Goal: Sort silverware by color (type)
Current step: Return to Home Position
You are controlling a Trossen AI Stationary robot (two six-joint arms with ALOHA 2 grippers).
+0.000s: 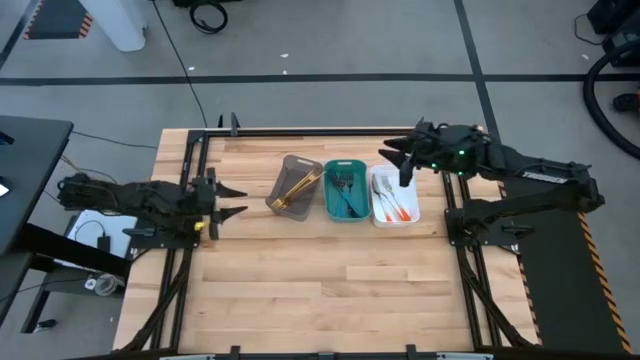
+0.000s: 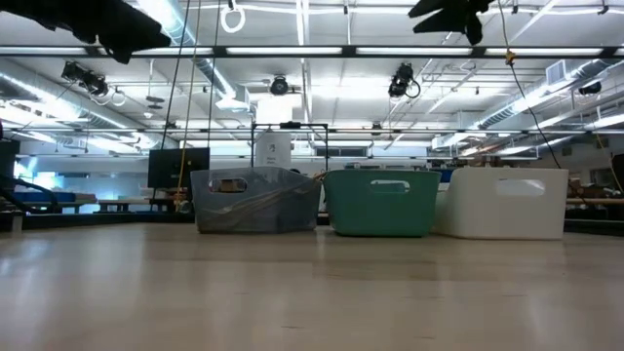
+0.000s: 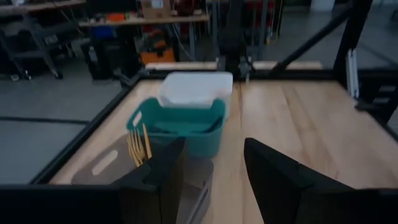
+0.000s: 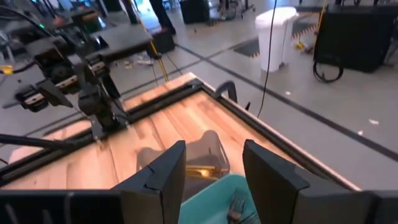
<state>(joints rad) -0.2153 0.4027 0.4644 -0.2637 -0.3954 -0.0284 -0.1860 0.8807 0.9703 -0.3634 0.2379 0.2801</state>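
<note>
Table [image 1: 330,290]: nothing loose on the wood that I can see.

Left arm is held raised along the left side. Left gripper [image 1: 236,199] points right and stops short of the trays. Its jaws are partly open with nothing between them, and the wrist view shows only bare gap [image 3: 214,149].

Right arm is folded at the far right. Right gripper [image 1: 393,165] is raised over the far ends of the teal and white trays. Its jaws are also partly open, with nothing held and nothing touched.

Trays sit in a row at the far centre:
- Grey-brown tray [image 1: 285,168], left: gold pieces [image 1: 297,188], leaning.
- Teal tray [image 1: 345,163], middle: blue-handled dark pieces [image 1: 347,195].
- White tray [image 1: 395,222], right: orange-handled pieces [image 1: 395,205].

I can't count the individual pieces.
</note>
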